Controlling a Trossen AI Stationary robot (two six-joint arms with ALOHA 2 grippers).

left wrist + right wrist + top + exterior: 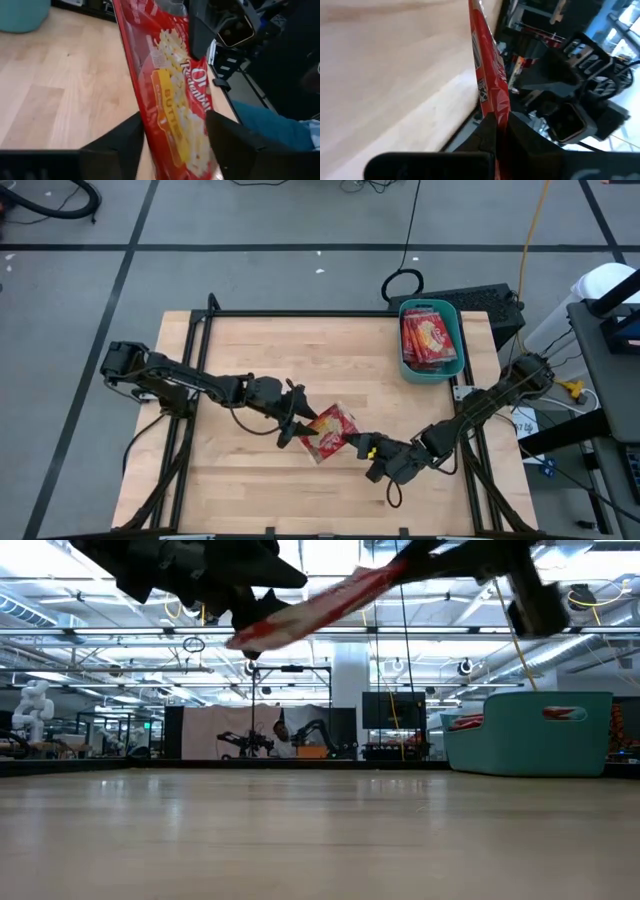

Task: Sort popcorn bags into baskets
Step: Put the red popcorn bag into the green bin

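One red popcorn bag (332, 428) with yellow-cream print hangs in the air over the table's near middle, between the two arms. It also shows in the low view (330, 602), tilted and well above the tabletop. My right gripper (362, 446) is shut on its right end. My left gripper (298, 428) is open at its left end. In the left wrist view its two fingers (135, 142) stand on either side of the bag's printed face (175, 95). The teal basket (403, 340) stands at the far right and holds several red bags (432, 338). My right gripper pinches the bag's right end (492, 107) between its two shut fingers, which meet the bag edge-on. It comes at the bag about level, from the table's near right. The bag is lifted clear and slopes down toward the left arm. I cannot tell whether my left gripper's fingers touch the bag's side edges.
The teal basket (540, 735) stands on the table's far right corner, beyond the right arm. Bare wood (250, 360) lies between the arms and the far edge. A black frame (300, 313) runs along the table's far and side edges.
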